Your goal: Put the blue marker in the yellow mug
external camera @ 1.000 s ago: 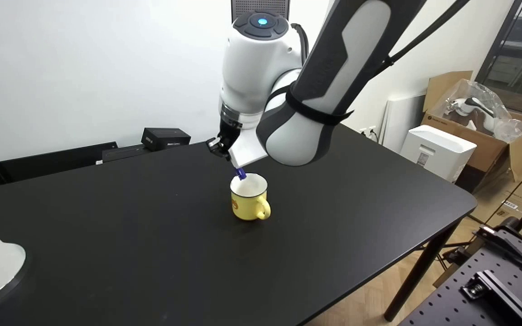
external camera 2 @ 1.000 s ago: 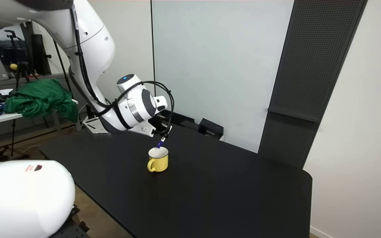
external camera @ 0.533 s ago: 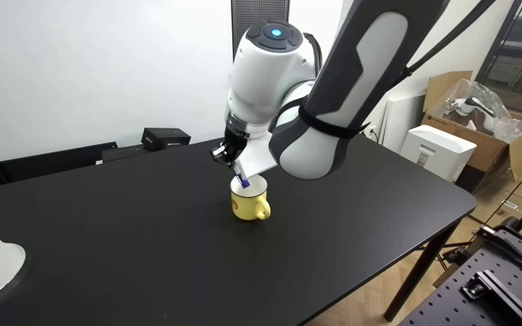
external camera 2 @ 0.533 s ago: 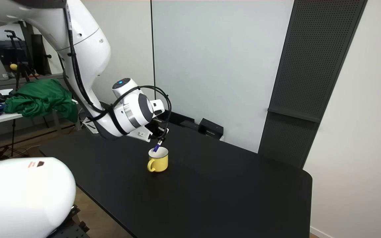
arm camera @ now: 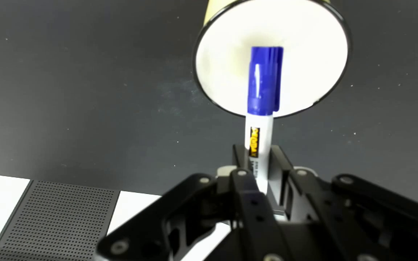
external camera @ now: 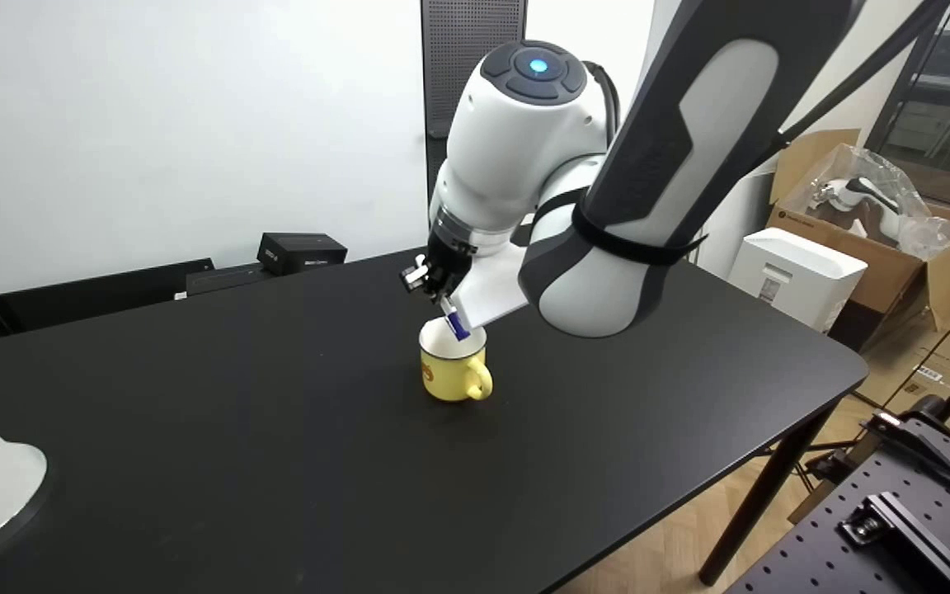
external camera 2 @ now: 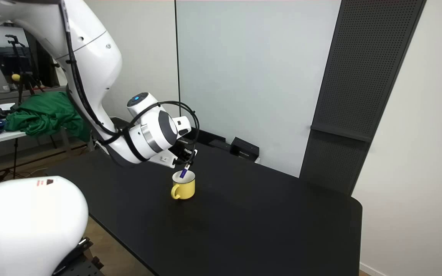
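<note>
Nearest, in the wrist view: gripper [arm camera: 259, 159] pinching the blue marker [arm camera: 259, 119] by its white barrel, black fingers [arm camera: 281, 163] one to each side, blue cap well out ahead of them. One gripper only, so no choice of hand. Marker's long axis runs straight out from the fingertips, cap leading; cap lies over the white inside of the yellow mug [arm camera: 310, 61], barrel reaching back across the rim on the gripper's side.

In both exterior views: marker slanted, cap end lowest and leaning toward the handle side. Cap shows within the ring of the mouth; whether its tip is below the rim, or the barrel touches it, cannot tell. Mug upright on the dark table [external camera: 195, 462].

Judgement: carrying looks done, insertion in hand, release remaining. The move turns on that slant: mouth lies ahead of and below the fingers, so lower along the marker's axis, perhaps steepen it, then let go. Risk: barrel snagging on the rim and nudging the mug; once freed, a slick, light marker should slide in, cap first.

Farther: black box [external camera: 303, 253] by the table's back edge; tall perforated panel [external camera 2: 355, 96] beyond; cardboard carton [external camera: 891, 264] past the table's end.
</note>
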`<state>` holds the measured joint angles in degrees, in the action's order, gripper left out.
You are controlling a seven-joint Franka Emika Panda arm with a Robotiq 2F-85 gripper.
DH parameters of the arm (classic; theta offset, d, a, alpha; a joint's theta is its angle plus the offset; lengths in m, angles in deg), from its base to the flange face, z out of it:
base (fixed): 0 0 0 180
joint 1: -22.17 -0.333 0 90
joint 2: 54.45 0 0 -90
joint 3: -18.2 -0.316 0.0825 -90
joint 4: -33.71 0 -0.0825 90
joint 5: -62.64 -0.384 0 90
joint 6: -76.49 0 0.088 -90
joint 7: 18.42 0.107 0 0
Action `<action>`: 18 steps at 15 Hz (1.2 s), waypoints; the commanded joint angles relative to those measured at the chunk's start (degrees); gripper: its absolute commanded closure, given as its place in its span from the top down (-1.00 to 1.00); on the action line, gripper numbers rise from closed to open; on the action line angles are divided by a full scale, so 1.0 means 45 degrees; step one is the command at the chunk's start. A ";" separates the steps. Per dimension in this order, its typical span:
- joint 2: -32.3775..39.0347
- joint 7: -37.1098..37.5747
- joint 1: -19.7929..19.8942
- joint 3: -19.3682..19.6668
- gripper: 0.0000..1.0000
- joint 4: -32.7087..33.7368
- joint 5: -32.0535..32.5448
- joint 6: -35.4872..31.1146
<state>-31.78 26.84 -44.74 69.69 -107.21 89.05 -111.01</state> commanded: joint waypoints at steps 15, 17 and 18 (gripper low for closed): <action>0.0018 0.0007 0.0615 -0.0627 -0.13 -0.0403 -0.0379 -0.0207; -0.0010 0.0003 0.0864 -0.0864 0.12 -0.0407 -0.0376 -0.0230; -0.0010 0.0013 0.0977 -0.0960 0.24 -0.0405 -0.0387 -0.0251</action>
<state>-31.35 26.71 -42.38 67.07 -109.24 87.35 -111.89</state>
